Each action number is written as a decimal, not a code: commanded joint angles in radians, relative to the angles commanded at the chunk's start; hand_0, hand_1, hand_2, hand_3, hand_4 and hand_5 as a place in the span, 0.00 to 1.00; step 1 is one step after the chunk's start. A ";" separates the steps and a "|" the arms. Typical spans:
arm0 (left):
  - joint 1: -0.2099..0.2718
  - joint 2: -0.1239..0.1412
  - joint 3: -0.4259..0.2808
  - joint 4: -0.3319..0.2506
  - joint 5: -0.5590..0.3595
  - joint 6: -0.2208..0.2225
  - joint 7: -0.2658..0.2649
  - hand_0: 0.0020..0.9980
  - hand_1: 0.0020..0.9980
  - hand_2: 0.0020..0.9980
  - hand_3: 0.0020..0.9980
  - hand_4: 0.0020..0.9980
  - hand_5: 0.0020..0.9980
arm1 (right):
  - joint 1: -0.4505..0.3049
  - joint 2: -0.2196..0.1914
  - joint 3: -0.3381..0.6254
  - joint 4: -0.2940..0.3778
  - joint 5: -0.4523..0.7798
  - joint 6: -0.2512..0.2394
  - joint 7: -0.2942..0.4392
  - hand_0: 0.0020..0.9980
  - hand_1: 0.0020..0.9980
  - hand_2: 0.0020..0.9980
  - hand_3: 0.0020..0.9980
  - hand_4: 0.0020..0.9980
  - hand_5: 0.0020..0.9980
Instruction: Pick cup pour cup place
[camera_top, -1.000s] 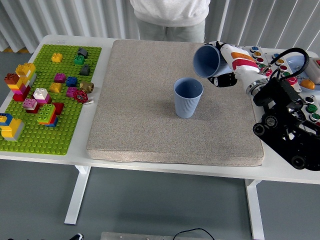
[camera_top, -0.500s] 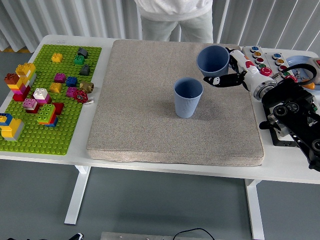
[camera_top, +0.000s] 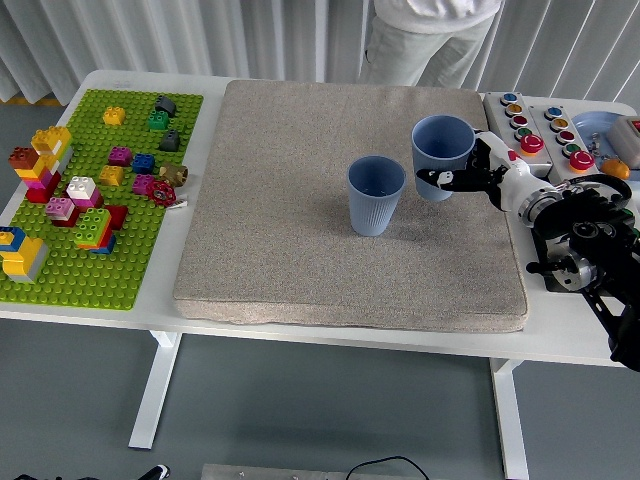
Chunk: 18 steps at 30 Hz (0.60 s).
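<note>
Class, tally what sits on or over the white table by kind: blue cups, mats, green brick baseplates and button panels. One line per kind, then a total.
Blue cups: 2, one standing on the mat, one held in the right hand
Grey mats: 1
Green baseplates: 1
Button panels: at least 2
Total: at least 6

Black jointed right arm (camera_top: 590, 250), round joint housings and a dark cable on show; its hand (camera_top: 478, 172) is white with black fingers (camera_top: 440, 179) and red-orange markings.
</note>
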<state>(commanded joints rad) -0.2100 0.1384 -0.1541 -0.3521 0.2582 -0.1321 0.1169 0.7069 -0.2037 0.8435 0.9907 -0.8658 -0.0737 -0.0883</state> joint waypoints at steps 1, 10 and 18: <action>0.000 0.000 0.000 0.000 0.000 0.000 0.000 0.77 0.83 0.87 0.77 0.52 1.00 | -0.004 0.001 0.002 -0.001 0.000 0.001 0.000 0.89 0.81 0.79 0.77 0.72 0.07; 0.002 -0.003 -0.007 -0.001 0.010 -0.002 0.006 0.77 0.83 0.87 0.77 0.52 1.00 | -0.060 0.022 0.026 -0.011 0.001 -0.005 0.020 0.89 0.81 0.78 0.76 0.73 0.07; 0.007 -0.003 -0.016 -0.002 0.023 -0.003 0.012 0.77 0.83 0.87 0.77 0.52 1.00 | -0.079 0.035 0.018 -0.045 0.029 0.002 0.032 0.89 0.80 0.78 0.76 0.73 0.07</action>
<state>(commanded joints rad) -0.2032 0.1355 -0.1697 -0.3540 0.2810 -0.1351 0.1290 0.6279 -0.1683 0.8615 0.9455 -0.8372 -0.0716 -0.0561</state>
